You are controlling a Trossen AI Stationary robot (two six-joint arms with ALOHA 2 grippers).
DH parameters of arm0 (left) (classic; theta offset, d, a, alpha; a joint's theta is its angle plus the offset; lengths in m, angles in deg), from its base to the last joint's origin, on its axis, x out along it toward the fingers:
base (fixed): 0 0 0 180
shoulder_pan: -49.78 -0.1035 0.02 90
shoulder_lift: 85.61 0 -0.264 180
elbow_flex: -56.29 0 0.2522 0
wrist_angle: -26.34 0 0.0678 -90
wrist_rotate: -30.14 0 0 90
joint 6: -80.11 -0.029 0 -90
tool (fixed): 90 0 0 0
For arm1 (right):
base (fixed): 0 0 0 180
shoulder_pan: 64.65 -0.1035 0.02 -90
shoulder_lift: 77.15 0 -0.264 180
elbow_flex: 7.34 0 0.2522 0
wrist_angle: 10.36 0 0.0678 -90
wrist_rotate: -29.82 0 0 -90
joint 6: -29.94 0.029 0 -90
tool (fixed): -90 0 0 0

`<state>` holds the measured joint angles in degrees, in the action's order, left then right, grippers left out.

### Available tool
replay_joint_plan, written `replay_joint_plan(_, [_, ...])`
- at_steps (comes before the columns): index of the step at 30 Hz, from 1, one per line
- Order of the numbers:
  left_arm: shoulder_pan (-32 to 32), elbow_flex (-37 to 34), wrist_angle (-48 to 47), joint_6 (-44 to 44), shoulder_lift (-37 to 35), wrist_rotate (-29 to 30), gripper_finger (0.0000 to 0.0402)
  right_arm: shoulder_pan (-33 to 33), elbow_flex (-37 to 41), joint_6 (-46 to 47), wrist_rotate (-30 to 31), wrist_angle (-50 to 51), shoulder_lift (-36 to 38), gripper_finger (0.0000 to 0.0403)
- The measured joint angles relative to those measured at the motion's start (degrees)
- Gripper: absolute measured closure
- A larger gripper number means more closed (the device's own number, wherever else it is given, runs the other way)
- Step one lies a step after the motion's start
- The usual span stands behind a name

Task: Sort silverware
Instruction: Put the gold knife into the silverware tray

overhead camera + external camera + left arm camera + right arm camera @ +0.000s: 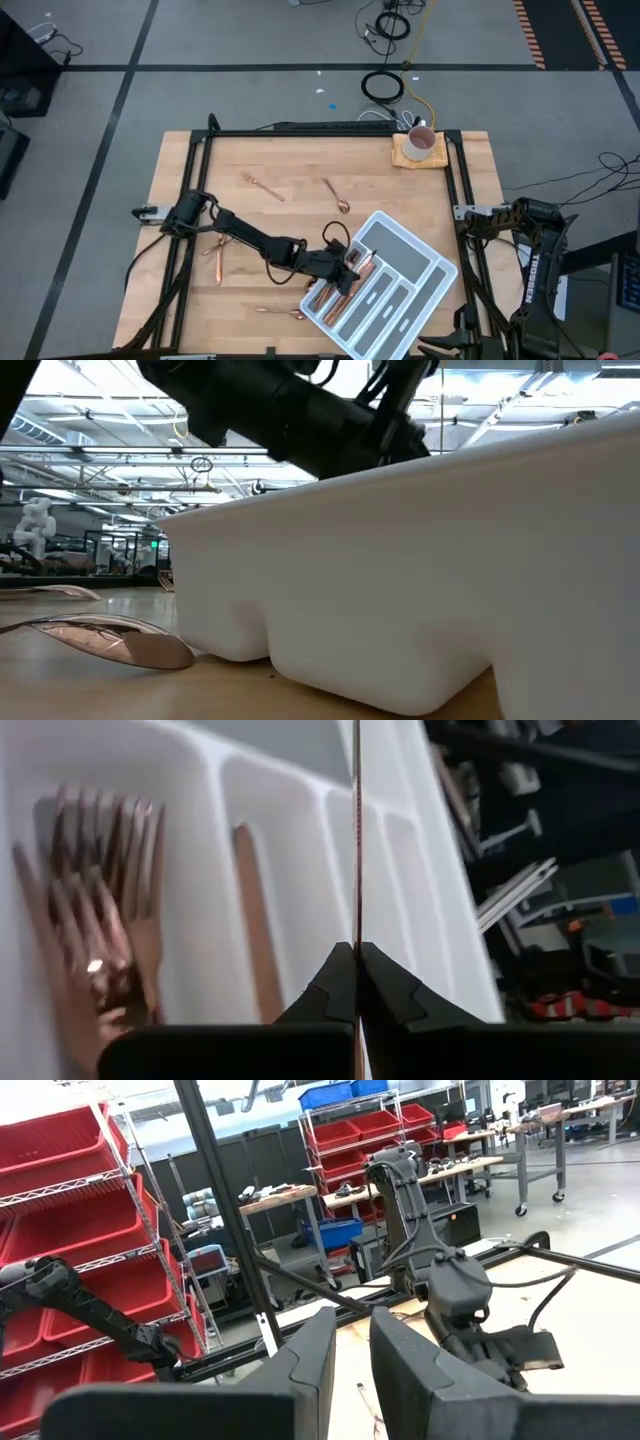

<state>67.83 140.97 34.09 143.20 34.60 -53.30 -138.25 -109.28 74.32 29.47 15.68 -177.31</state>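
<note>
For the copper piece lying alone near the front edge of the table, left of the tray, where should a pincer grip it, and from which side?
Grip the spoon at the middle of its slim handle, coming straight down from above, with the fingers across the handle. It lies flat on the table, pointing left to right, clear of the tray, so both long sides are free. The bowl end is wider and curved, a poorer hold.

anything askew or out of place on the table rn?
The white tray sits diagonal to the table edges rather than square. At least five copper pieces lie scattered on the wood: two near the top, one at left, two by the tray's lower corner. Left gripper is shut on a thin copper piece over the tray. No spills or damage.
</note>
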Motion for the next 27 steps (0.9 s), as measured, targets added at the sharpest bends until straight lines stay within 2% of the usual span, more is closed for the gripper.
replay_joint_plan(13, [0.72, 0.0, -1.86, 1.35, 0.63, -3.7, 0.0398, -0.02, 0.04, -2.11, 0.01, 0.5, -0.02, 0.0348])
replay_joint_plan(21, [0.76, 0.0, -1.88, 1.06, 0.63, -4.47, 0.0334, -0.04, 0.04, -1.35, 0.02, 0.47, -0.02, 0.0348])
replay_joint_plan(27, [0.51, 0.0, -0.27, -0.39, 0.63, -4.49, 0.0306, -0.04, 0.04, -0.59, 0.02, 0.47, -0.02, 0.0348])
